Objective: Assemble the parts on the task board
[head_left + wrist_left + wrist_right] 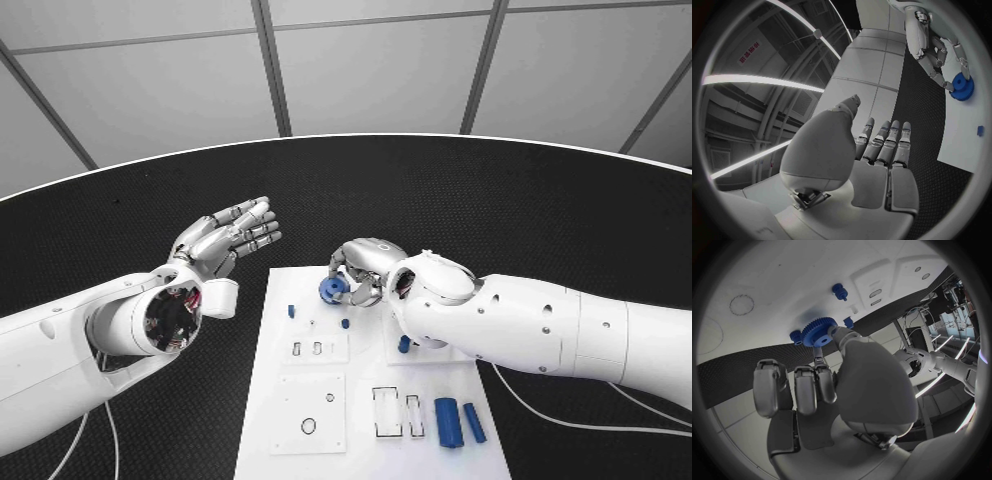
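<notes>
Open bench (173, 180) lies all around the left hand (228, 235), while the right arm (548, 330) crosses the task board's (274, 420) right side.

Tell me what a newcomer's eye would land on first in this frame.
The silver right hand pinching a toothed blue plastic gear above the far end of the white rectangular task board. Next, the silver left hand, raised open over the black table beside the board, holding nothing.
</notes>
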You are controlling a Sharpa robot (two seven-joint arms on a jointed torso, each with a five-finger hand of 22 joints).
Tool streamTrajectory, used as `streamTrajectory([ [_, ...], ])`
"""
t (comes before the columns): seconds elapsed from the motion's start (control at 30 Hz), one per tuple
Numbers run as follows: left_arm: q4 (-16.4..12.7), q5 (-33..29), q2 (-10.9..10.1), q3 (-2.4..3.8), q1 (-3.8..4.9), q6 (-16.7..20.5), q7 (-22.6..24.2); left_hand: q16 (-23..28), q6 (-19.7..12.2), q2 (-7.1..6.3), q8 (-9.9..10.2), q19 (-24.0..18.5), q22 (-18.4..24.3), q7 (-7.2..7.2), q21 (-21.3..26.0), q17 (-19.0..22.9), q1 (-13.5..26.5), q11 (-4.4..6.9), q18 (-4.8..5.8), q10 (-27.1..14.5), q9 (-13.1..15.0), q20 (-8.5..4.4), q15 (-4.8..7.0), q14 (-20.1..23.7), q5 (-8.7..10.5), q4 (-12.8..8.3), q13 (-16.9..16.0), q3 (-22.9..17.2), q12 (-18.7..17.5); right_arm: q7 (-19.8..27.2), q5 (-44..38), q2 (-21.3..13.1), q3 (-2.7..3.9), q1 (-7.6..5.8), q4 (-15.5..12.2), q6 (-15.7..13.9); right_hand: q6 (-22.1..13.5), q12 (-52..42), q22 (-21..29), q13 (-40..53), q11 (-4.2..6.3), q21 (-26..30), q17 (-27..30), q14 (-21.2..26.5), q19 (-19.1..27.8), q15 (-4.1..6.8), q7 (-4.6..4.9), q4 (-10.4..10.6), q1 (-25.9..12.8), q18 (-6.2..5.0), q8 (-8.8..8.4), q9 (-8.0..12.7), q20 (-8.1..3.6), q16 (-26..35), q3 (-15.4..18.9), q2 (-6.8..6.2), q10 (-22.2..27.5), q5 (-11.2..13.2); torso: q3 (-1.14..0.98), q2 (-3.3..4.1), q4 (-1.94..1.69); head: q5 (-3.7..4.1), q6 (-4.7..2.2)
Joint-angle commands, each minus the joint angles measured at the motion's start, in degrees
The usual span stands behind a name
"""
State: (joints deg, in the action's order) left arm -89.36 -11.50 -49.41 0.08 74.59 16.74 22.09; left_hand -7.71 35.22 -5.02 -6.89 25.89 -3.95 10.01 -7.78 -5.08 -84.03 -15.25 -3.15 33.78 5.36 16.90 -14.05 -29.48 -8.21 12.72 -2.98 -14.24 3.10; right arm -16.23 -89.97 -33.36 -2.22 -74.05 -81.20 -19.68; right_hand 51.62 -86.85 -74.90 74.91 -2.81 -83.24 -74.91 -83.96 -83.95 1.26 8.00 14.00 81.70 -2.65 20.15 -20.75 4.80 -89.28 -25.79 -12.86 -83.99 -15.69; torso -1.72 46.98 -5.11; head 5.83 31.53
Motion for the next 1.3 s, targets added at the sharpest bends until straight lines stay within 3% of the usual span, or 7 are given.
streamTrajectory([
  [0.03,0.02,0.0,0.0,0.0,0.0,0.01,-0.01,0.19,-0.5,0.23,0.3,-0.08,0.09,6.98,-0.14,0.1,-0.32,0.13,-0.57,-0.31,-0.07,-0.08,0.1,0.44,0.34,0.0,0.06,-0.24,-0.2,-0.13,-0.24,-0.05,0.0,0.0,0.0,0.06,1.19,-0.13,-7.65,12.18,0.11,-0.21,-13.74,-5.77,-1.59,0.09,-0.53,-0.15,-0.04,0.49,0.11,-0.25,-0.17,-0.33,-0.32,0.43,-3.68,-0.23,0.02,-0.06,-0.04,0.03,0.02],
  [0.7,-0.1,0.0,-0.12,0.0,0.0,-0.02,-0.13,0.19,-0.5,0.23,0.3,-0.08,0.09,6.98,-0.14,0.1,-0.32,0.13,-0.57,-0.31,-0.07,-0.08,0.1,0.44,0.34,0.0,0.06,-0.24,-0.2,-0.29,-0.5,0.09,-0.01,0.0,0.46,1.19,0.17,0.58,-7.48,11.51,-0.38,0.04,-13.44,-5.71,-1.43,-0.31,0.05,-0.66,-1.88,0.43,-1.07,-0.06,0.15,-0.24,-0.83,-0.63,-3.08,0.79,0.12,0.07,-0.11,-0.07,0.04],
  [0.87,-0.1,0.0,-0.16,0.0,0.0,-0.02,-0.15,0.19,-0.5,0.23,0.3,-0.08,0.09,6.98,-0.14,0.1,-0.32,0.13,-0.57,-0.31,-0.07,-0.08,0.1,0.44,0.34,0.0,0.06,-0.24,-0.2,-0.13,-0.5,0.16,-0.01,0.0,0.62,1.65,-1.77,1.41,-7.33,10.74,-1.11,0.27,-13.29,-5.68,-1.29,-0.93,0.87,-0.76,-3.71,0.39,-2.8,0.4,0.66,-0.2,-0.48,-1.74,-2.36,1.55,0.07,0.0,0.0,-0.16,0.1],
  [0.97,-0.1,0.0,-0.15,0.0,0.0,-0.02,-0.16,0.25,-0.55,0.21,0.35,-0.13,0.13,6.97,-0.12,0.13,-0.3,0.13,-0.57,-0.44,-0.09,-0.08,0.09,0.56,0.36,-0.12,0.06,-0.36,-0.19,-0.08,-0.5,0.2,-0.01,0.0,0.69,2.03,-4.38,1.97,-7.22,10.2,-1.75,0.45,-13.2,-5.65,-1.19,-1.5,1.52,-0.64,-5.26,0.35,-4.7,1.09,1.19,-0.18,1.25,-2.44,-1.87,2.24,0.05,0.02,0.02,-0.16,0.05],
  [1.3,-0.07,0.0,-0.16,0.0,0.01,-0.02,-0.19,0.25,-0.55,0.21,0.35,-0.13,0.13,6.97,-0.12,0.13,-0.3,0.13,-0.57,-0.44,-0.09,-0.08,0.09,0.56,0.36,-0.12,0.06,-0.36,-0.19,-0.09,-0.5,0.04,-0.02,0.0,0.74,2.95,-4.92,2.38,-7.04,9.79,-2.07,0.73,-13.02,-5.61,-1.04,-1.84,1.79,-0.37,-5.86,0.26,-5.49,1.43,1.64,-0.13,4.24,-1.89,-1.46,2.48,0.03,0.02,-0.02,-0.13,0.08],
])
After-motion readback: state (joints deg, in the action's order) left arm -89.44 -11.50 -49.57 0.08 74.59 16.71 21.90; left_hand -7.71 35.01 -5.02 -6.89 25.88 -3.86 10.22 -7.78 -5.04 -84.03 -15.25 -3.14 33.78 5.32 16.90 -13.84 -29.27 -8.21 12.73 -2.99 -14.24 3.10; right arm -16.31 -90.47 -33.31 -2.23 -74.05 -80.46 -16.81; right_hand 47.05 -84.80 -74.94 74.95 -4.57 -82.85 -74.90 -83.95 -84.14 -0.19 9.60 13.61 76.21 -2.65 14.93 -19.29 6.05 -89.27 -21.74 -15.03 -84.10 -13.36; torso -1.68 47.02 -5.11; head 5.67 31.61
